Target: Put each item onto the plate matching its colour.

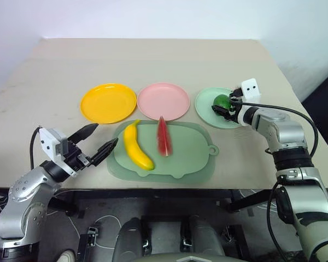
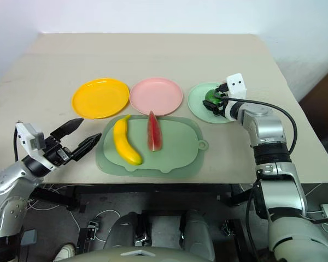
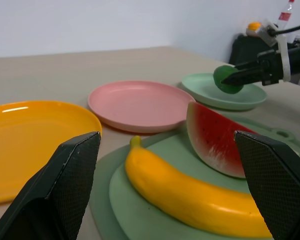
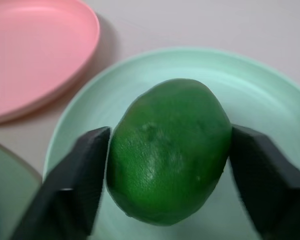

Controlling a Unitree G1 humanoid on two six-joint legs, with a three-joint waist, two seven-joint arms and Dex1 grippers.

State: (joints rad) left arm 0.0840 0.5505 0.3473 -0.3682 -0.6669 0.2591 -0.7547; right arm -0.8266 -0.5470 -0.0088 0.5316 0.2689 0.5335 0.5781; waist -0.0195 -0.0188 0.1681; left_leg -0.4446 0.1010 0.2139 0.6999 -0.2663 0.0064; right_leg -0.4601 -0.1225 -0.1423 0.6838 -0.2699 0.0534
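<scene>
My right gripper is opening around the small round green fruit on the pale mint plate at the right of the row. Its black fingers are on both sides of the fruit. The yellow banana and the red watermelon wedge lie side by side on the large pale-green tray. The yellow-orange plate and the pink plate stand bare behind the tray. My left gripper hovers open at the tray's left edge, pointing toward the banana.
The three plates form a row across the middle of the beige table, with the tray just in front of them near the table's front edge. The tray's tab sticks out to the right. A pale wall stands behind the table.
</scene>
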